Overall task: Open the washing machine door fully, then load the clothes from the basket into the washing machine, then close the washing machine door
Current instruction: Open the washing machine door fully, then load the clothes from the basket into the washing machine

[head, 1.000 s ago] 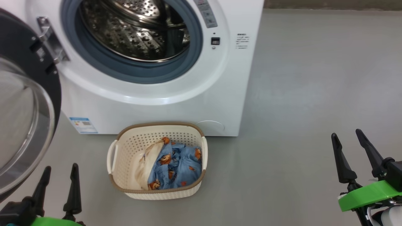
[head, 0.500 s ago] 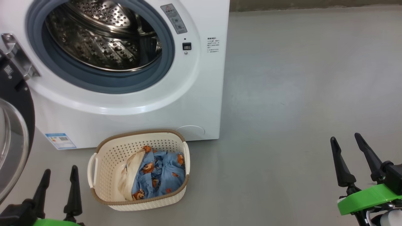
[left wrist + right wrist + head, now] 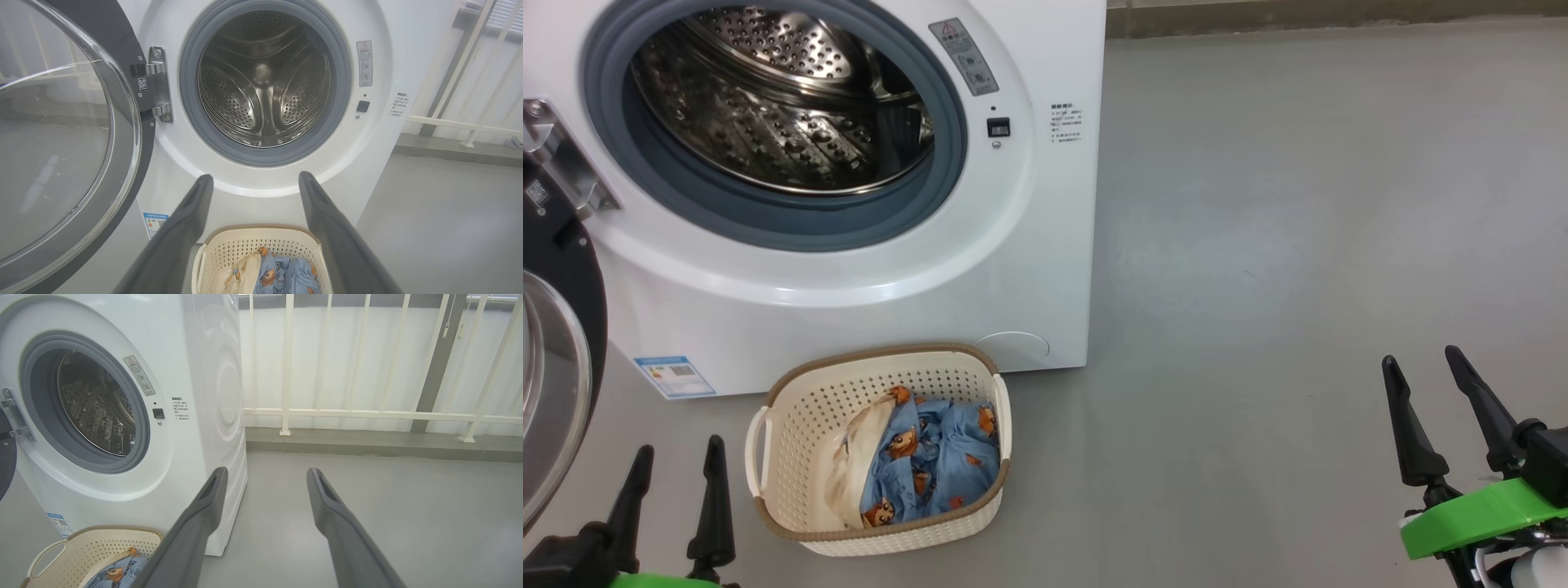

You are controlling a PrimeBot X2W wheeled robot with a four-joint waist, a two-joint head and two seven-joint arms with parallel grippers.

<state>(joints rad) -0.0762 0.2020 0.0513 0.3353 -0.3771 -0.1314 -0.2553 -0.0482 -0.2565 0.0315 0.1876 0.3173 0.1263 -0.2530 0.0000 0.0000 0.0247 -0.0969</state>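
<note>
Jaws wide apart and empty on your left gripper and right gripper. Washing machine door hangs open at left; bare floor on the right. Bear-print clothes sit bunched in the basket, just before the washing machine.

The white washing machine stands at the far left. Its steel drum, full of small holes, shows inside the grey gasket. The door, a black rim around bulging clear glass, is swung out to the left. Just in front of the machine sits the cream basket with a brown rim. In it lie the clothes: blue bear-print fabric on the right and a cream piece on the left.
</note>
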